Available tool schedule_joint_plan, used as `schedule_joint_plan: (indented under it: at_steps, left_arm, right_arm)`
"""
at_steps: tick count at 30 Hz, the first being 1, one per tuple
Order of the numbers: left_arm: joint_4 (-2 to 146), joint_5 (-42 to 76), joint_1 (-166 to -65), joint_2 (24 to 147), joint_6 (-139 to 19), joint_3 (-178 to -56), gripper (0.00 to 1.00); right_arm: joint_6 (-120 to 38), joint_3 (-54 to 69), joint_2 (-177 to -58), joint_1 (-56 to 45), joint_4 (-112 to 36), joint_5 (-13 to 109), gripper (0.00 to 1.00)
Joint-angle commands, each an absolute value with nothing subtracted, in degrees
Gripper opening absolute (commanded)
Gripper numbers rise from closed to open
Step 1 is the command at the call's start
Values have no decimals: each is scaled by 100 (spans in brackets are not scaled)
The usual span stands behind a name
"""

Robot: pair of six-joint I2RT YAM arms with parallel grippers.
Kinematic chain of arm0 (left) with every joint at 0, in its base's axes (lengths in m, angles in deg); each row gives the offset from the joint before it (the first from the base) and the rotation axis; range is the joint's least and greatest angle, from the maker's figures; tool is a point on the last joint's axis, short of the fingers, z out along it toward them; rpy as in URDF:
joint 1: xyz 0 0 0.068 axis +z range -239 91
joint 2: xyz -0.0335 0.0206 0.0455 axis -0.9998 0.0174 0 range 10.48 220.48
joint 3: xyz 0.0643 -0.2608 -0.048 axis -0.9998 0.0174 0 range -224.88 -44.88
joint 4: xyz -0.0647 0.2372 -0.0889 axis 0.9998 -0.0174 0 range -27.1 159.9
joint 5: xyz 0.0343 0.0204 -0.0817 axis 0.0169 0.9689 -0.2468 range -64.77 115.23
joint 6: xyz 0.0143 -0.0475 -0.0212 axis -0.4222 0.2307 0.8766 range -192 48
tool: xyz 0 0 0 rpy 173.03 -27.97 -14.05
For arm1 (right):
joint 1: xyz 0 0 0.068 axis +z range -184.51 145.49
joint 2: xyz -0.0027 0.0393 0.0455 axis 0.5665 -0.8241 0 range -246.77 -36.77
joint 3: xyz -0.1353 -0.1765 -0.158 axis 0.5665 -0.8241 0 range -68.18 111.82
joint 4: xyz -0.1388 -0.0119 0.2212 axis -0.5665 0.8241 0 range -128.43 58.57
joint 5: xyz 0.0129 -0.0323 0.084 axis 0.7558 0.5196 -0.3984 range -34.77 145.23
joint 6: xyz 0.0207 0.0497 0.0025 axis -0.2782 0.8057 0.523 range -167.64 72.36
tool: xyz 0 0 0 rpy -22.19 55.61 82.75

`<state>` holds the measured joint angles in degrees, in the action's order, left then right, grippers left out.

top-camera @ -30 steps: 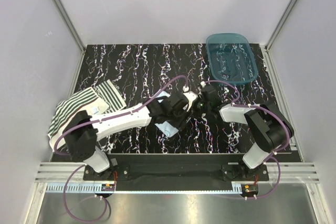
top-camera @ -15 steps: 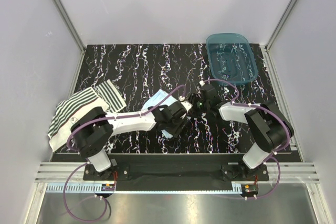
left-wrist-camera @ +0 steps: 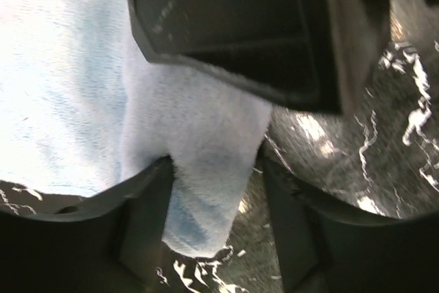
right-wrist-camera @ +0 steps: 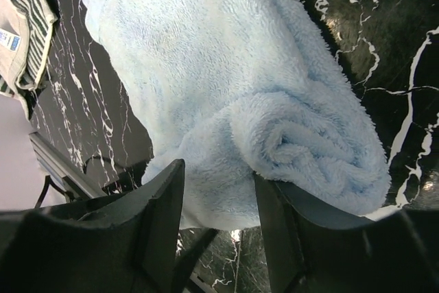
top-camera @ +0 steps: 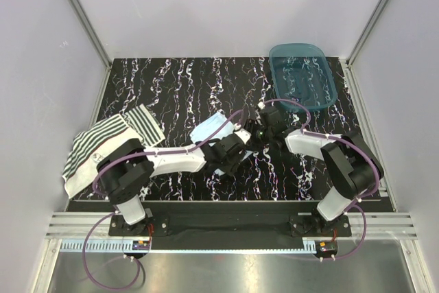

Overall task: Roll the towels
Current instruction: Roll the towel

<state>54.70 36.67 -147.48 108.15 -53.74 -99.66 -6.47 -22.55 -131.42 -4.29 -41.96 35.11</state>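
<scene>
The light blue towel (top-camera: 206,129) lies mid-table, its near end hidden under both grippers. In the right wrist view it (right-wrist-camera: 206,66) is partly rolled, with a tight spiral roll (right-wrist-camera: 309,145) at its near end. My right gripper (right-wrist-camera: 219,231) is open, its jaws straddling the towel's edge beside the roll; it shows in the top view (top-camera: 256,132). My left gripper (left-wrist-camera: 216,238) is open around a hanging fold of the towel (left-wrist-camera: 206,169), which touches the left finger (left-wrist-camera: 140,224); it shows in the top view (top-camera: 232,149). The green-and-white striped towel (top-camera: 103,143) lies flat at the left.
A translucent teal plastic tub (top-camera: 302,77) stands at the back right of the black marbled table (top-camera: 171,87). The two wrists sit close together mid-table. Grey walls with metal rails enclose the table on three sides. The striped towel's corner shows in the right wrist view (right-wrist-camera: 24,39).
My left gripper has drawn back toward the near edge, uncovering more of the blue towel on its far-left side. My right gripper has barely moved.
</scene>
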Motion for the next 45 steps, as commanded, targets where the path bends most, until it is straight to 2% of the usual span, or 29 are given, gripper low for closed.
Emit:
schedule_joint_plan:
  at_steps: [1, 5, 8, 9, 13, 14, 17, 22, 29, 38, 45]
  left_arm:
    - [5136, 3411, -14640, 11603, -5275, -9813, 48]
    - [4995, 3287, -14543, 11832, -5267, -9980, 22]
    - [4872, 3217, -14525, 11920, -5258, -10068, 15]
    - [4828, 3199, -14525, 11955, -5223, -10086, 14]
    - [4460, 2928, -14525, 11964, -5074, -10227, 13]
    - [4372, 2822, -14525, 11938, -5030, -10331, 12]
    - [3967, 2576, -14516, 11798, -4819, -10516, 12]
    - [3195, 2172, -14508, 11666, -4678, -11052, 12]
    - [2956, 1487, -14393, 11551, -4520, -11150, 12]
    - [3755, -751, -13806, 11157, -3844, -10737, 11]
    - [5571, -2565, -13023, 10673, -2771, -10087, 12]
  right_arm:
    - [-888, -2142, -13240, -445, -3704, 3616, 53]
    - [-914, -2116, -13187, -515, -3650, 3590, 55]
    - [-967, -2037, -13091, -594, -3474, 3599, 58]
    - [-993, -1949, -13056, -646, -3317, 3651, 59]
    - [-1212, -1563, -12792, -831, -2597, 4037, 73]
    - [-1309, -1457, -12670, -849, -2386, 4186, 79]
    - [-1467, -861, -12389, -928, -1569, 4775, 87]
    - [-1608, -429, -11669, -1007, -434, 5724, 94]
    - [-1512, -296, -10623, -1069, 498, 6683, 100]
    - [-1240, -822, -9567, -1078, 218, 5656, 99]
    - [-801, -1885, -8890, -1078, -1020, 4234, 94]
